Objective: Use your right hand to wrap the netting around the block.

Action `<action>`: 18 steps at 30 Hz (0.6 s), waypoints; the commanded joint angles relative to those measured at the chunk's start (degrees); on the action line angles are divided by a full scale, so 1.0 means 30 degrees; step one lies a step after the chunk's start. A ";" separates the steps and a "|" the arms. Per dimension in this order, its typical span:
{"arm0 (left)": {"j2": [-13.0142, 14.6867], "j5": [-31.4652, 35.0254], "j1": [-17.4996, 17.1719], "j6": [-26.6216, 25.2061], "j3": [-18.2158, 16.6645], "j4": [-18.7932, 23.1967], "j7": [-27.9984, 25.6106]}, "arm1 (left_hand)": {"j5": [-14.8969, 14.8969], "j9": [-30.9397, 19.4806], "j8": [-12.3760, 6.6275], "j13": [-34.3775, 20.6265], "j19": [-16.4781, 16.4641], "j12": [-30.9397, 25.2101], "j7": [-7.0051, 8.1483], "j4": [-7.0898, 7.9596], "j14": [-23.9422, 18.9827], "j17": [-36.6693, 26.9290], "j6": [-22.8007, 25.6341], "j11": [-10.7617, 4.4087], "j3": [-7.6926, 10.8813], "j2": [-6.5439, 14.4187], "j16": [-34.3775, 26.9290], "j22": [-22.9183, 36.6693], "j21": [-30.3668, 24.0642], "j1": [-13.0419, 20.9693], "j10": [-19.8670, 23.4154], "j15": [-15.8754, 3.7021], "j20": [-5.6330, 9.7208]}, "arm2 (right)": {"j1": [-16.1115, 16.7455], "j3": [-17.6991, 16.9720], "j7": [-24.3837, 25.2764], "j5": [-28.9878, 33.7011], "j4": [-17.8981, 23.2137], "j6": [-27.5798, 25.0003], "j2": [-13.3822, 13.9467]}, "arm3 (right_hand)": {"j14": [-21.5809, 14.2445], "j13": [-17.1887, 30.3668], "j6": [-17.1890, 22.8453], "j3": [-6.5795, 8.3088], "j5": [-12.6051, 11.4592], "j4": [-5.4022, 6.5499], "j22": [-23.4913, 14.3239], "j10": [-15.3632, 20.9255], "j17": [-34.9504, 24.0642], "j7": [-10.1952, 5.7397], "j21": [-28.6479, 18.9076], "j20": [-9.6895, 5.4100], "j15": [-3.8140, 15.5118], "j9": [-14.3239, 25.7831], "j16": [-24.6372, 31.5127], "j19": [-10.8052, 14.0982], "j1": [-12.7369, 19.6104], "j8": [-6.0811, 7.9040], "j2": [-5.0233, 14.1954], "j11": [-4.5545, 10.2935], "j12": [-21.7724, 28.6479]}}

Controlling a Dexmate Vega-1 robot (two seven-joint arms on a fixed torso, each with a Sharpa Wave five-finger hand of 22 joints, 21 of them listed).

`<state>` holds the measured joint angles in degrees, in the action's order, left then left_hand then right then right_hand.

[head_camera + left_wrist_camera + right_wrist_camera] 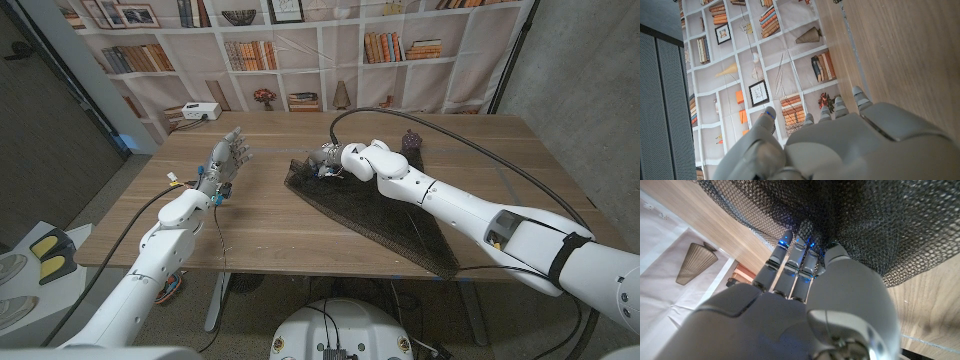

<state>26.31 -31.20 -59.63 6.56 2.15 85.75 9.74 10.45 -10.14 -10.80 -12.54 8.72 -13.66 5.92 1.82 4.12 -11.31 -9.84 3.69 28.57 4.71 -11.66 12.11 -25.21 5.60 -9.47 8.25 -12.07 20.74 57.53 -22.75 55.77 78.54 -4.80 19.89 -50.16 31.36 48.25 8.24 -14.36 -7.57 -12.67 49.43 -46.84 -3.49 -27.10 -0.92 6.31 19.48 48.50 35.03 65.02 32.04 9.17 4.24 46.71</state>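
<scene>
Desk: the broad wooden plank desk (300,215) fills the middle of the head view, with a printed bookshelf backdrop (300,40) across the top.
Netting: a sheet of dark mesh netting (385,222) lies mostly flat on the desk, from centre frame down to the lower right edge; its upper left corner is bunched under the right hand.
Right hand: the white and grey right hand (328,160) sits at centre frame, on that bunched corner. In the right wrist view its fingers (790,262) lie close together, tips pressed into the mesh; whether they pinch it or only press, I cannot tell.
Left hand: the left hand (226,156) stands in the upper left of centre, well apart from the netting, fingers spread wide and holding nothing.
Dark object: a small purplish thing (411,141) stands just beyond the right forearm; too small to identify.
Block: not made out; possibly under the bunched mesh.
Progress: early, judging by the flat sheet; nearly all the wrapping is left.
</scene>
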 commanded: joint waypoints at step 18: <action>-0.0040 -0.0024 0.0688 -0.0099 0.0099 -0.0787 0.0452 | 0.0051 -0.0064 0.0012 -0.0060 -0.0164 -0.0013 0.0146 -0.0132 -0.0066 -0.0033 -0.0706 0.0038 0.0067 0.0011 -0.0019 0.0042 0.0057 -0.0144 0.0018 0.0046 -0.0041 | 0.4178 -0.4541 0.7726 -0.2902 0.3677 -0.3200 0.1675 | -0.0565 0.1126 0.0576 0.0377 -0.0203 0.0600 -0.0284 0.0042 -0.0860 -0.0272 -0.0502 -0.0683 0.2098 0.0979 -0.0624 -0.0795 0.0246 0.1255 0.0320 0.0427 0.0848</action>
<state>26.22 -31.26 -58.22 6.20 2.36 84.00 10.61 10.45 -10.14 -10.80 -12.54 8.72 -13.66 5.92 1.82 4.08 -11.31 -9.84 3.69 28.58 4.71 -11.66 12.11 -25.22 5.60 -9.47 8.29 -12.07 27.93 50.02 -5.66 51.40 83.28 -8.81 22.63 -51.28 34.56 48.26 9.24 -14.46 -6.09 -13.20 49.64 -49.10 -3.49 -28.19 -3.14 6.87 19.48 46.81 32.91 65.68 32.15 9.84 5.14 48.76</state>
